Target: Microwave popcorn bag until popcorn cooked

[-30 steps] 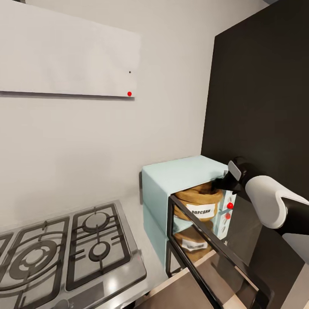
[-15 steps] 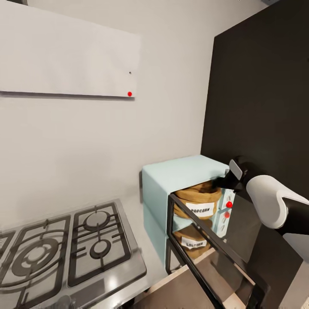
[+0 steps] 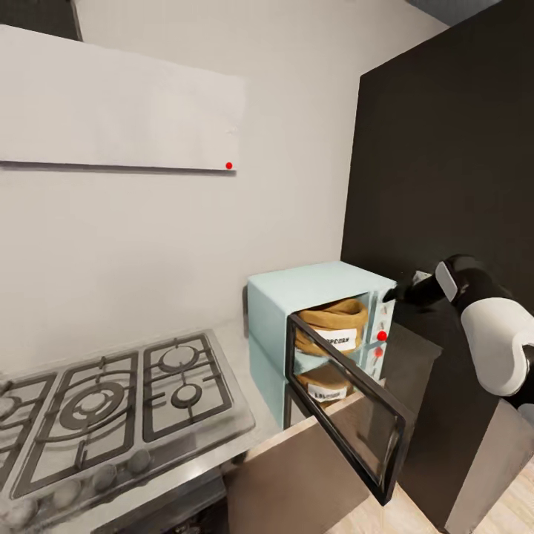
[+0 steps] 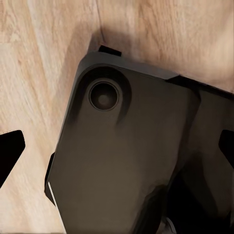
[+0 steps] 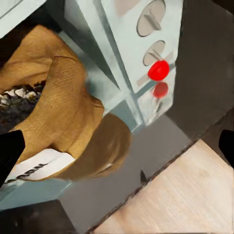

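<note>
1. We see the popcorn bag [image 3: 333, 325] inside the microwave [image 3: 315, 326], on the worktop [image 3: 237, 348] beside the hob [image 3: 111, 400].
2. The glass door [image 3: 348, 415] hangs open past the worktop edge.
3. Our right end effector [image 3: 406, 291] sits near the knobs [image 5: 152, 34], fingers spread and empty.
4. Left end effector [image 4: 117, 146]: fingertips apart over the floor [image 4: 39, 58].

soft, even light with mild blur

the kitchen is evenly lit, with pale walls [image 3: 185, 237] bright and no hard shadows. the glossy countertop [image 3: 256, 356] mirrors the microwave [image 3: 297, 297]. the hob [image 3: 111, 400] smears towards the frame's edge. wrist views look soft.
</note>
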Motion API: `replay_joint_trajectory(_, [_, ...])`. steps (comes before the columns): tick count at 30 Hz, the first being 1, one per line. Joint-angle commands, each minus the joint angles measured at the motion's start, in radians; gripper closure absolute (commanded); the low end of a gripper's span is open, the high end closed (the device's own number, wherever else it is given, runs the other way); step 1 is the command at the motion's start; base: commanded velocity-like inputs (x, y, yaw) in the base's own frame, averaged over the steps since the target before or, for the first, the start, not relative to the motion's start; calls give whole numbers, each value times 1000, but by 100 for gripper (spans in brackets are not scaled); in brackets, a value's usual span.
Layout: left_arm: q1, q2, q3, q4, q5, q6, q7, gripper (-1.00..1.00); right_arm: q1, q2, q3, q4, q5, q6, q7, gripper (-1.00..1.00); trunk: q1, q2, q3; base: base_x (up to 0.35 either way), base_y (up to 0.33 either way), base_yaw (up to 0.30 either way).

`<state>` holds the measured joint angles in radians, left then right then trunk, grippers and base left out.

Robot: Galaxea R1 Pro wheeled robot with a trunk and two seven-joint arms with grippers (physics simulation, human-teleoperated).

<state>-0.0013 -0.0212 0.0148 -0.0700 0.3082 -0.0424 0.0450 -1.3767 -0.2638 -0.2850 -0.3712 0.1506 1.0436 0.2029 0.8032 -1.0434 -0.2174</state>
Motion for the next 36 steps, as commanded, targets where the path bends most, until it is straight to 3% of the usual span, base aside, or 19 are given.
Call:
replay_joint_trajectory(1, [0, 0, 1, -1, 3, -2, 3, -100, -1, -16, -7, -1, 4, 4, 15, -100, 0, -1, -1, -270, 0, 0])
replay_joint_trajectory(6, [0, 0, 1, -1, 3, -2, 3, -100, -1, -43, -5, 13, 7, -13, 24, -100, 0, -1, -1, -234, 0, 0])
replay_joint_trajectory(10, [0, 0, 1, -1, 3, -2, 3, -100, 102, -46, 1, 29, 68, -197, 41, -100, 0, -1, -1, -105, 0, 0])
replay_joint_trajectory(16, [0, 0, 1, -1, 3, -4, 3, -100, 260, -44, 1, 32, 173, -414, 220, -100, 0, -1, -1, -7, 0, 0])
replay_joint_trajectory(22, [0, 0, -1, -3, 0, -4, 1, -100, 347, -42, -1, 35, 174, -475, 233, -100, 0, -1, -1, 0, 0, 98])
replay_joint_trajectory(26, [0, 0, 0, -5, 3, -4, 3, -100, 355, -44, -2, 36, 174, -516, 238, -100, 0, -1, -1, -35, -41, 262])
replay_joint_trajectory(36, [0, -7, 1, -4, 6, -3, 5, -100, 356, -43, -2, 36, 175, -519, 236, -100, 0, -1, -1, -176, -214, 268])
